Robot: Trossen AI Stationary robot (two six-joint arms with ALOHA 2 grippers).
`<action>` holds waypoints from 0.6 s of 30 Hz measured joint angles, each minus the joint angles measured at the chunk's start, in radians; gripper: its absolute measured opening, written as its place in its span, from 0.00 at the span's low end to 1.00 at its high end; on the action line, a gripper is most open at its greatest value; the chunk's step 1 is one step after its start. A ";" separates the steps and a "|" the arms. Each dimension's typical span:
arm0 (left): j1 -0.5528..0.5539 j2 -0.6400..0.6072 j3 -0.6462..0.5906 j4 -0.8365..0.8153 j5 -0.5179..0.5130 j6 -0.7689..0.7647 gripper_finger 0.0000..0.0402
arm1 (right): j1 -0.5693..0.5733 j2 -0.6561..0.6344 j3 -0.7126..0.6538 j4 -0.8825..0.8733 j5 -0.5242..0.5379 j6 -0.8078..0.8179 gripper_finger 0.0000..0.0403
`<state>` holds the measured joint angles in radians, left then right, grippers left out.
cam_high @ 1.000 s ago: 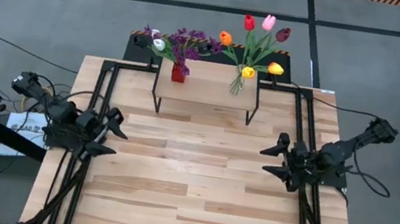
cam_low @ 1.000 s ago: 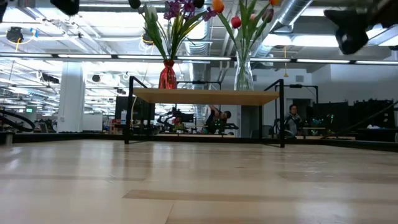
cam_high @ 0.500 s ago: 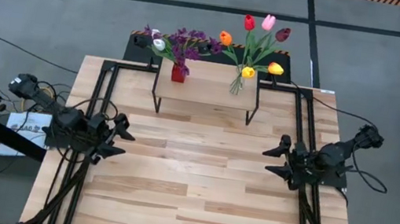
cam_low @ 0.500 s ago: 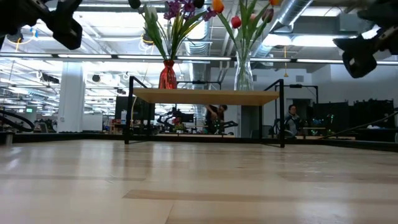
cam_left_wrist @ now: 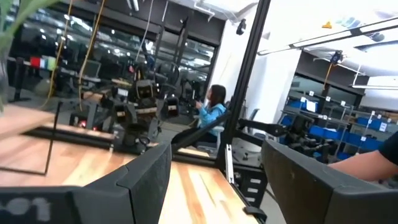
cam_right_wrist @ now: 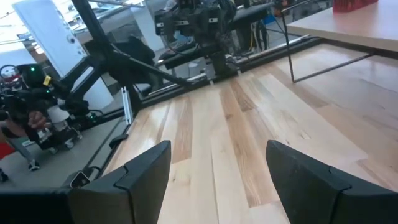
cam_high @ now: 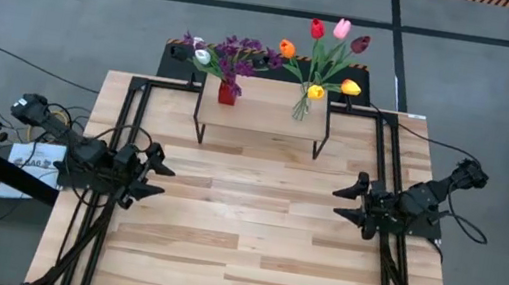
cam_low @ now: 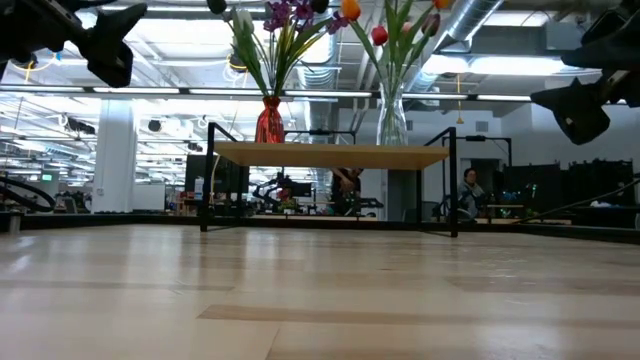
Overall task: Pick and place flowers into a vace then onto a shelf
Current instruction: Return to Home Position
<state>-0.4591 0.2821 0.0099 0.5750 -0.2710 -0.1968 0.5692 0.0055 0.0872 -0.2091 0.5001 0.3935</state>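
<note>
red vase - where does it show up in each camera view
High view: the red vase stands on the picture-left part of the shelf, at the table's far side.
Low view: the vase is left of centre, on the shelf's top.
Left wrist view: not in it.
Right wrist view: only its base shows, cut off by the picture's edge, on the shelf.
Shared landmark: the black-legged shelf.
</note>
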 joint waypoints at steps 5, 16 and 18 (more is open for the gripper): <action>0.000 0.000 -0.001 -0.049 0.001 -0.025 0.60 | 0.000 0.000 0.000 0.000 0.000 0.000 0.63; 0.000 0.000 -0.002 -0.336 0.003 -0.025 0.60 | 0.000 0.000 0.000 0.000 -0.001 0.000 0.63; 0.000 0.000 -0.002 -0.408 0.003 -0.025 0.60 | 0.000 0.000 0.000 0.000 -0.001 0.000 0.63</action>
<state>-0.4591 0.2821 0.0078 0.1670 -0.2684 -0.2218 0.5690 0.0059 0.0872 -0.2092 0.4990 0.3935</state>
